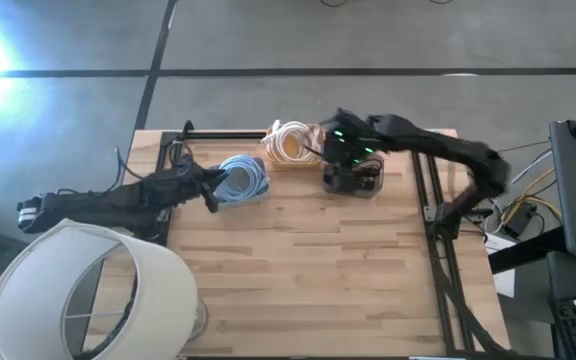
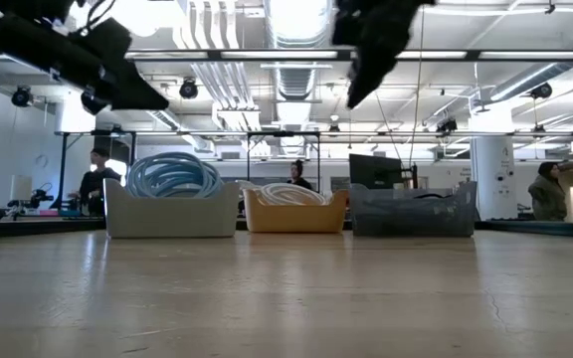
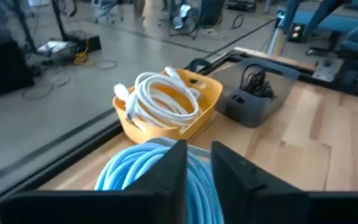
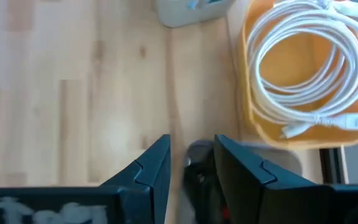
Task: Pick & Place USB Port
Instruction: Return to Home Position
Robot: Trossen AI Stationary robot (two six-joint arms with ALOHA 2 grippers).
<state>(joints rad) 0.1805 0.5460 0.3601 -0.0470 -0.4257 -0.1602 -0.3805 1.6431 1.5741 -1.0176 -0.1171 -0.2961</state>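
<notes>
Evidently the sorting is done and the step in hand is the return to rest, judging by how things lie. The wooden bench carries its load along the far edge only, while a white lampshade overlaps its near left corner. The left arm reaches in from the left side and the right arm from the right. Three bins stand in a row: the gray bin, the yellow bin beside it, and a dark bin holding a black cable. The light blue cables lie coiled in the gray bin, and the white cable lies coiled in the yellow one. The left end effector hangs above the blue coils, its fingers narrowly parted and empty. The right end effector hangs over the dark bin, fingers apart, gripping nothing. The next move likely calls for each arm to lift clear of the bin rims and then draw back toward its own side. The near stretch of bench offers open room, though the black frame rails along both sides need minding.
</notes>
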